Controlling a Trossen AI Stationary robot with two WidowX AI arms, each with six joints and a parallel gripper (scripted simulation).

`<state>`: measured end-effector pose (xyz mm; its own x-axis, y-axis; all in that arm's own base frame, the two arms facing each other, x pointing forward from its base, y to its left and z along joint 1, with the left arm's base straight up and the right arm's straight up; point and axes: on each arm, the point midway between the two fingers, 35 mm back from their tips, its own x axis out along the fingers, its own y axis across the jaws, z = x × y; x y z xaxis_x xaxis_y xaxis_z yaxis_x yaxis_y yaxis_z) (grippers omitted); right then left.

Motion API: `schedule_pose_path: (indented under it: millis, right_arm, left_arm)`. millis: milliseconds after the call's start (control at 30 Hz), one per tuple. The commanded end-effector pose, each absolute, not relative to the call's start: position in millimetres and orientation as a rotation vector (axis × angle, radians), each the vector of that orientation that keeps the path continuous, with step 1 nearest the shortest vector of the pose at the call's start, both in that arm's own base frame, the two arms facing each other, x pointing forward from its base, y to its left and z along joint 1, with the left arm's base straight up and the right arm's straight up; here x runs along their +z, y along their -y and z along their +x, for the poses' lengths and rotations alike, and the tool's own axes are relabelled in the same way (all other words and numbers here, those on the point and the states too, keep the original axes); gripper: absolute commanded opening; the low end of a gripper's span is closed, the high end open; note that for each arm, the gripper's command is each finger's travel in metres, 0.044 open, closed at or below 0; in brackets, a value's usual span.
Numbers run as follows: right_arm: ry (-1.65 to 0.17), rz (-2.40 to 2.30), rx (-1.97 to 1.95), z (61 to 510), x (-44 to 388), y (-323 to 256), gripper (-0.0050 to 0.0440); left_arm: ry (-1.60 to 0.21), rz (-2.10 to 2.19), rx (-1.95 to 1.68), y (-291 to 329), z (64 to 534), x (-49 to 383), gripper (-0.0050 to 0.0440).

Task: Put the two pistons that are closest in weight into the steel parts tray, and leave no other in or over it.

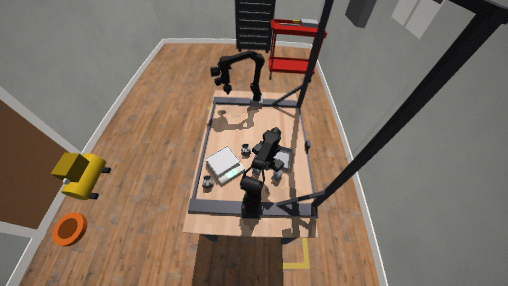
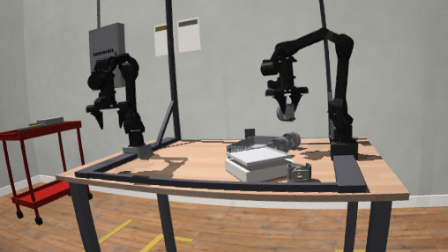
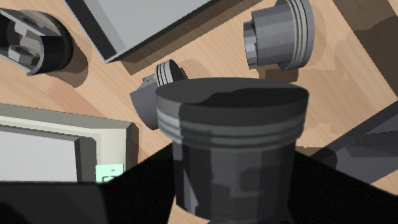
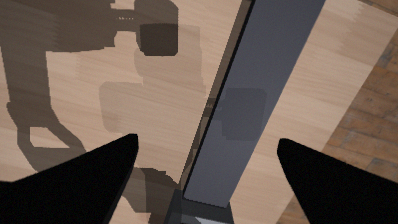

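My left gripper (image 2: 289, 109) is shut on a grey piston (image 2: 285, 115) (image 3: 232, 115), crown up in the left wrist view, held high near the steel tray (image 1: 285, 159) (image 3: 145, 22). Whether it overlaps the tray's edge is unclear. The visible part of the tray floor is bare. One piston (image 1: 277, 175) (image 3: 275, 35) and a smaller-looking piston (image 3: 145, 104) lie beside the tray. A dark piston (image 1: 245, 149) (image 3: 42, 45) lies on its other side. Another piston (image 1: 207, 182) (image 2: 299, 172) stands by the scale's corner. My right gripper (image 2: 111, 126) (image 4: 208, 143) is open and empty, high above the far table end.
A white scale (image 1: 225, 164) (image 2: 256, 171) (image 3: 112, 137) has a bare plate; its display is unreadable. Dark frame rails (image 1: 220, 206) (image 4: 260, 75) edge the table, with uprights (image 1: 310, 60) at its side. The left arm hides part of the tray in the top view.
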<state>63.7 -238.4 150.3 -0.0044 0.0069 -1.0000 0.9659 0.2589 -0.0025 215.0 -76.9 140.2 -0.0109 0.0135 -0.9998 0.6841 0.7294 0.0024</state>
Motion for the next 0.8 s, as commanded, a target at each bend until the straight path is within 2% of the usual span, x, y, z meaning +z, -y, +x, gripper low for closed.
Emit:
schedule_pose_path:
  millis: [0,267,767]
  right_arm:
    - [-1.302,1.000,-1.024,65,159,243,0.0400]
    - [-1.302,1.000,-1.024,65,159,243,0.0400]
    - [-1.302,1.000,-1.024,65,159,243,0.0400]
  left_arm:
    - [-1.436,0.665,-0.648,97,221,151,0.0158]
    - [-1.390,0.795,-0.783,133,217,151,0.0158]
    - [-1.396,0.787,-0.777,197,208,151,0.0158]
